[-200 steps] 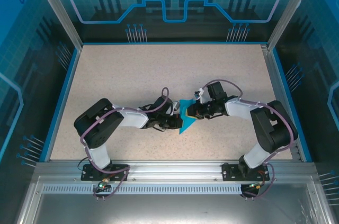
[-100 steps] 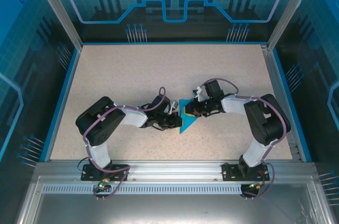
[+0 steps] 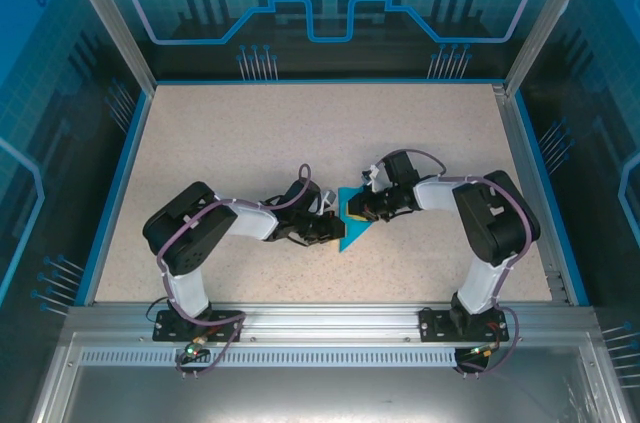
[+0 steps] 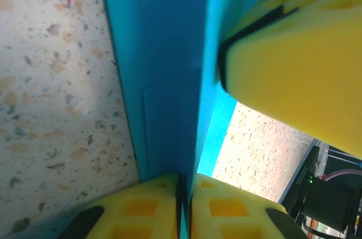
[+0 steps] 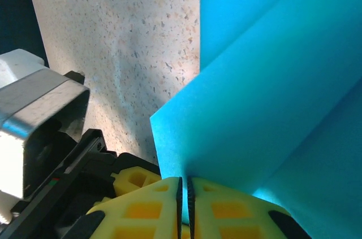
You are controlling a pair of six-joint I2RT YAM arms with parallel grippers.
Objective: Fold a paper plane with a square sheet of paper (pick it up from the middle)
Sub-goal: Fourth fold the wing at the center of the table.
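Note:
The cyan sheet of paper (image 3: 349, 230), folded into a narrow pointed paper plane shape, stands on edge at mid table with its tip toward the near side. From the left, my left gripper (image 3: 333, 230) is shut on a creased fold of the paper (image 4: 164, 52), which runs between its pads (image 4: 185, 194). My right gripper (image 3: 353, 211) comes from the right and is shut on a raised flap of the paper (image 5: 271, 92), the sheet pinched between its yellow fingers (image 5: 184, 191). A right fingertip (image 4: 294, 69) shows close by in the left wrist view.
The speckled tabletop (image 3: 250, 143) is bordered by a blue rim (image 3: 118, 193) and glass walls. The two arms' elbows (image 3: 190, 228) (image 3: 495, 218) stand to either side of the paper. The left wrist's housing (image 5: 34, 131) lies close to the right fingers.
The right arm's elbow has swung leftward and nearer the paper. The left arm shifted slightly. Both grippers and the paper stay almost in place.

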